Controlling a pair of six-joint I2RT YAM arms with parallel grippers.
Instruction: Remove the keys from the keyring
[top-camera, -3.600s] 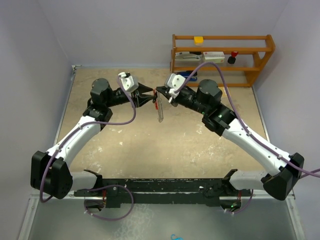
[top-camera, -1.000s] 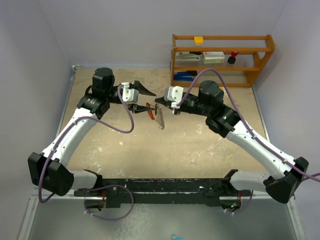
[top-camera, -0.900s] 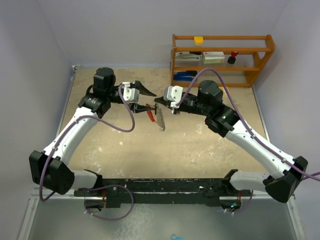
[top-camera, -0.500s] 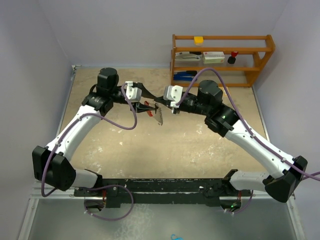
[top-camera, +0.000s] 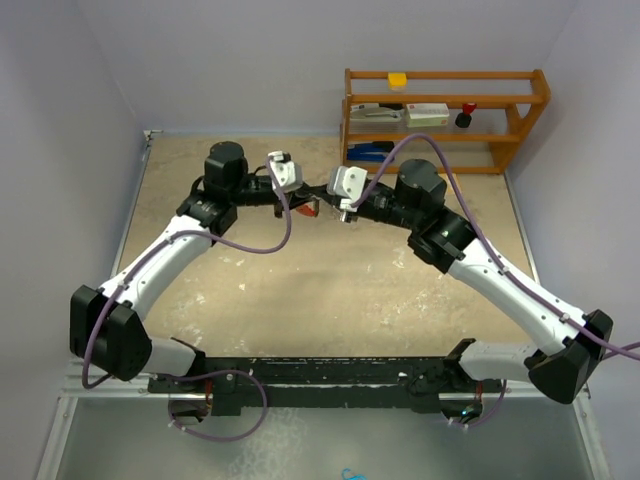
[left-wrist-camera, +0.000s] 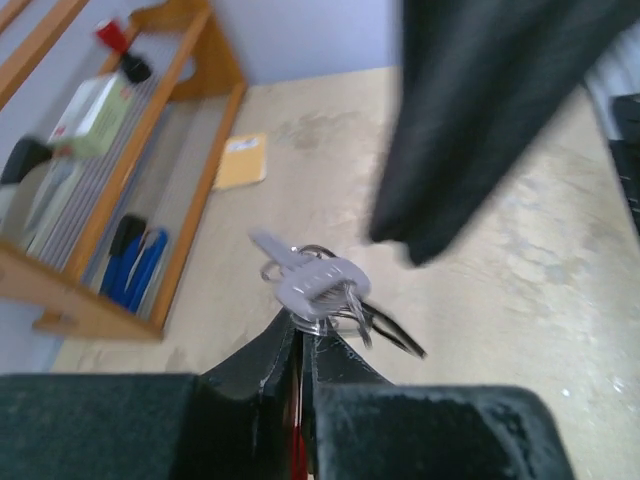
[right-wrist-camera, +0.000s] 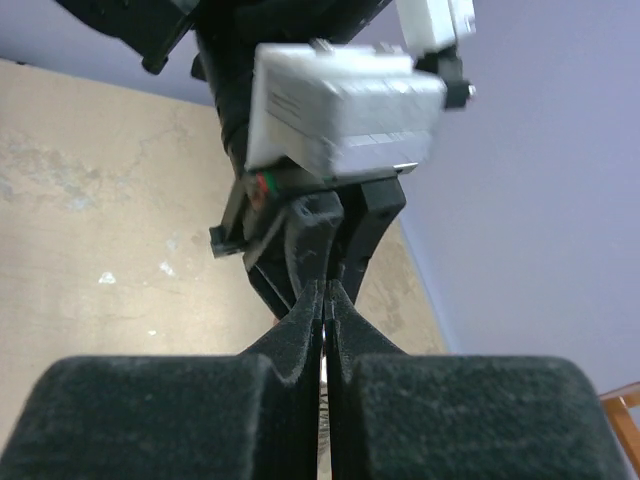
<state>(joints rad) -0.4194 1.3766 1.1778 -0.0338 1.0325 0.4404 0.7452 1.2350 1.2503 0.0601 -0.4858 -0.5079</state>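
Both arms meet over the far middle of the sandy, mottled table, their tips nearly touching. The left gripper has its matte black, wedge-shaped fingers pressed together, pinching the thin wire loops at the foot of the keys. The keys are a small bunch that sticks out just past the fingertips. One flat silvery key with a rounded head lies across the top, and its blade points left and far. A thin red line shows in the seam between the left fingers.

The right gripper is also fully closed, its dark fingers meeting in a narrow seam. A thin silvery ridged edge runs down that seam, so it seems to grip the keyring. From above, only a small red fleck of the keyring shows where the two grippers meet, held up off the table. In the left wrist view the right gripper is a blurred dark slab on the upper right.

A wooden shelf rack of orange-brown slats stands at the far right.
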